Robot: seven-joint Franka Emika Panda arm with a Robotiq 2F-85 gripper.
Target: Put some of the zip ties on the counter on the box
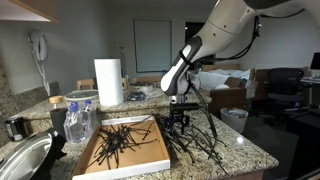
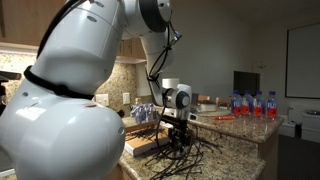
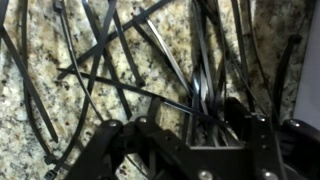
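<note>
Zip ties (image 1: 200,140) were heaped in a tangle on the counter (image 1: 245,150) just beside the box (image 1: 150,155); a good many more were already lying in the box. The gripper (image 1: 178,122) was held low over the heap beside the box. In the wrist view a bunch of ties was seen running btwn the fingers (image 3: 250,130), which stood partly apart; whether anything was pinched couldn't be told. The ties were judged v. light, springy, slick & apt to snag on each other. A bunch is prob. best taken mid-length, where several cross, w/ a firm squeeze; stragglers may be dragged along.
</note>
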